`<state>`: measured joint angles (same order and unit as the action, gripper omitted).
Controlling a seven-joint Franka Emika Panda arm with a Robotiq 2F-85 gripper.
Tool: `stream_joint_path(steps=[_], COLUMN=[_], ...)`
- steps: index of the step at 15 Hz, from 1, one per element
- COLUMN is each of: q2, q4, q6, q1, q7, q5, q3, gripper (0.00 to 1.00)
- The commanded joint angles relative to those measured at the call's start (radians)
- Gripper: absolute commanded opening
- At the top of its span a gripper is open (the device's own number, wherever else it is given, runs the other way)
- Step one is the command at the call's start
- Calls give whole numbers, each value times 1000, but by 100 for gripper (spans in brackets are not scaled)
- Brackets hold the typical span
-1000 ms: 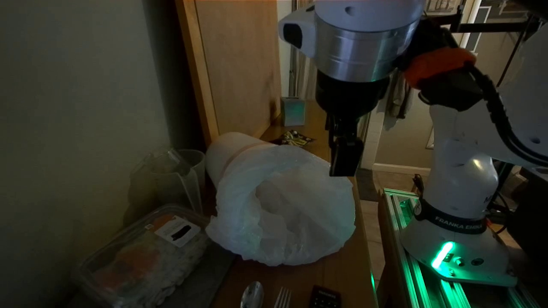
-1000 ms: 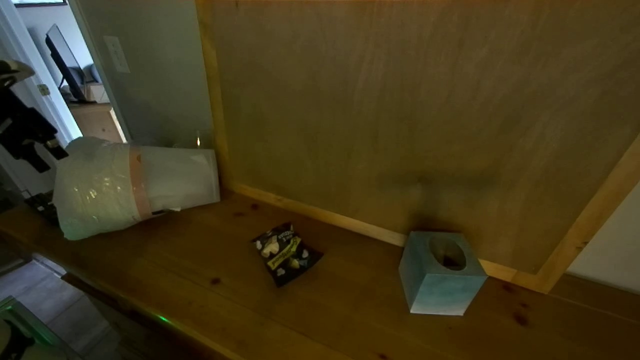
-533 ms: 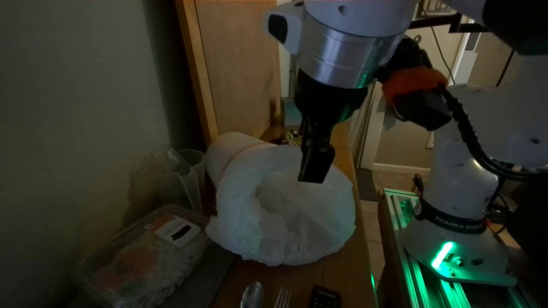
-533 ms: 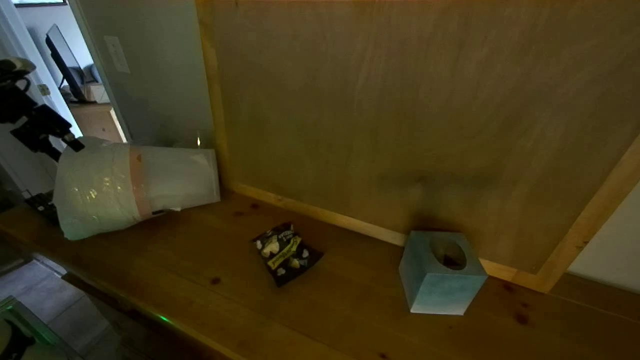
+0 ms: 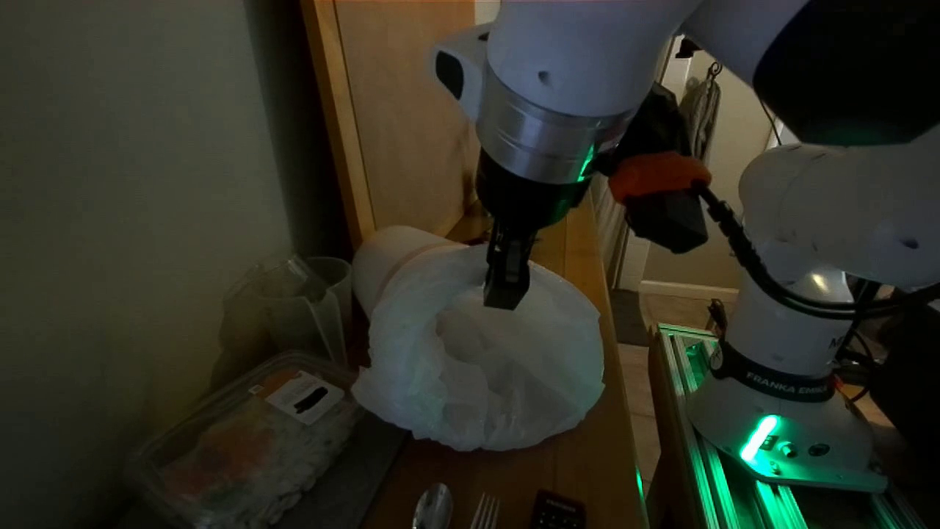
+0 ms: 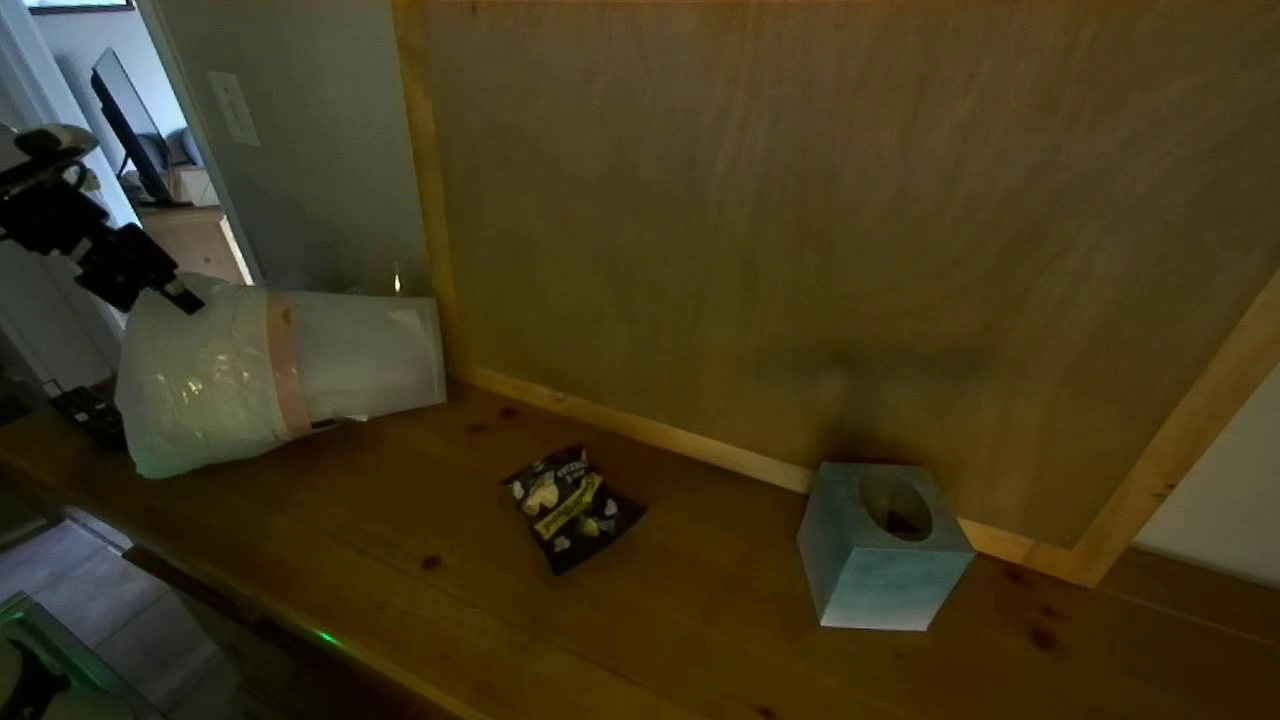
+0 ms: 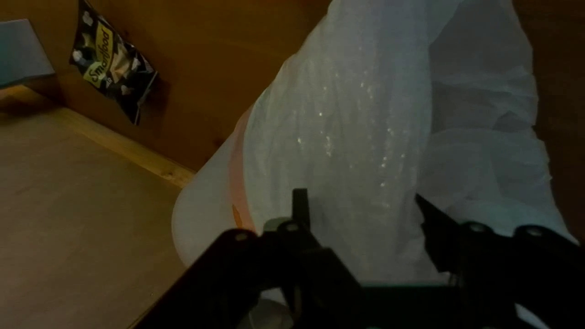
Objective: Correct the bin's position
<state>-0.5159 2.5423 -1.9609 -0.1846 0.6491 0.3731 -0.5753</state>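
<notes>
The bin (image 5: 477, 367) lies on its side on the wooden table, its bag-lined mouth facing the camera in an exterior view. Its white base and orange band show in an exterior view (image 6: 290, 360), and its bagged side fills much of the wrist view (image 7: 347, 114). My gripper (image 5: 507, 290) is at the upper rim of the bin's mouth. In the wrist view my gripper (image 7: 358, 194) is open, one finger over the bin's outer side and the other over the mouth side, bag between them. It shows at the mouth end in an exterior view (image 6: 155, 290). Exact finger contact is unclear.
A clear plastic box (image 5: 250, 448) and a clear pitcher (image 5: 301, 301) stand beside the bin. A spoon (image 5: 432, 507), fork (image 5: 485, 512) and black remote (image 5: 557, 510) lie before its mouth. A snack bag (image 6: 572, 510) and blue tissue box (image 6: 885, 560) lie beyond its base, along a wooden panel (image 6: 800, 250).
My gripper has moved from beside the bin across to its mouth rim, its fingers now straddling the rim. The bin has shifted slightly, base end first, in the last half second.
</notes>
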Motion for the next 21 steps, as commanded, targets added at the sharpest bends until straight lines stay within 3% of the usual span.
stream_joint_path(steps=[1, 4, 9, 14, 21], q2=[13, -28, -149, -212, -199], q4=[0, 1, -15, -76, -186], q6=[11, 66, 226, 302, 395], q1=[-11, -38, -47, 28, 142], q7=[16, -15, -36, -43, -60], q5=[-4, -64, -199, -273, -402], q3=[46, 105, 221, 339, 443], gripper=[25, 5, 2, 2, 2])
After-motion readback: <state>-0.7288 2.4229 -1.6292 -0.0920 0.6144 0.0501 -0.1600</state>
